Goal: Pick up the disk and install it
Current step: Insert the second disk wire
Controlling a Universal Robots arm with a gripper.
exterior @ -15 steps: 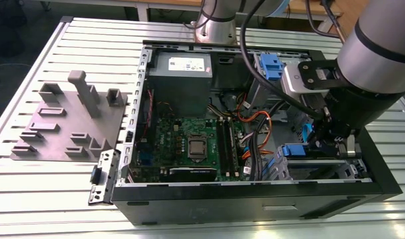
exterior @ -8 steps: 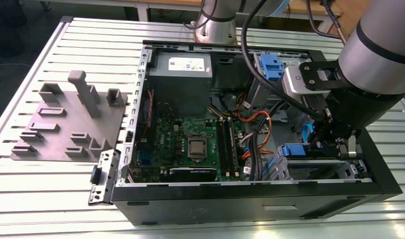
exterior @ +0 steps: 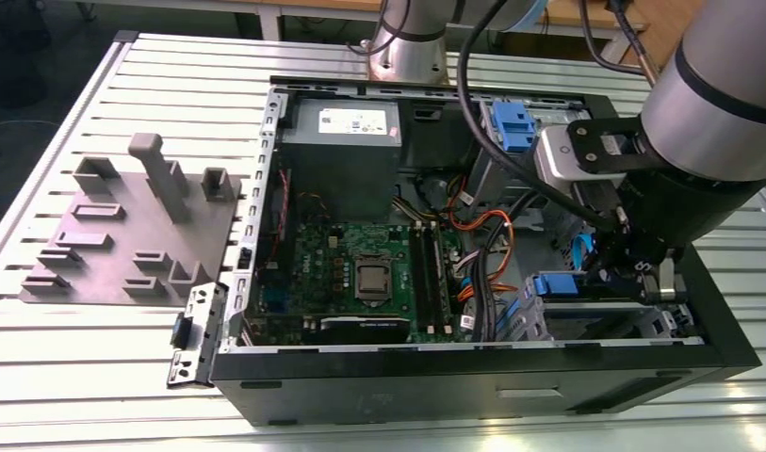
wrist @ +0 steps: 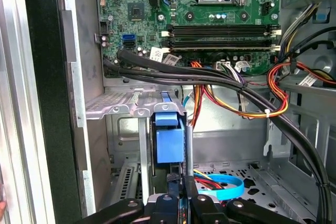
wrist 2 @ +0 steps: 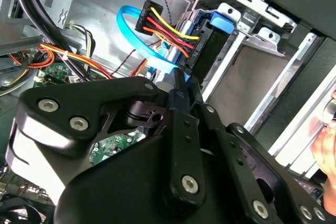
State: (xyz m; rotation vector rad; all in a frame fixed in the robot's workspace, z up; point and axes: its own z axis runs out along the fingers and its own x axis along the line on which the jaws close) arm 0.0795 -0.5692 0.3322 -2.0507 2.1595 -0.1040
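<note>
The disk [wrist: 169,141] stands on edge in the metal drive cage [wrist: 131,106] at the case's front corner, framed by its bright blue bracket [wrist 2: 221,20]. In the exterior view the bracket's blue end [exterior: 556,283] shows above the cage on that view's right. My gripper [wrist: 181,203] is down inside the case at the disk's end, its black fingers [wrist 2: 180,85] drawn close together on the blue edge. In the exterior view the gripper [exterior: 641,275] hangs just beside the cage. A blue flat cable [wrist 2: 137,35] and a black plug with coloured wires [wrist 2: 148,17] lie right by the disk.
The open black computer case [exterior: 483,372] lies on a slatted metal table [exterior: 93,377]. Motherboard [exterior: 364,273], power supply box [exterior: 345,141] and thick black cables [wrist: 210,80] crowd the inside. A grey fixture plate [exterior: 131,231] sits at the exterior view's left. A hand [wrist 2: 328,145] shows beside the case.
</note>
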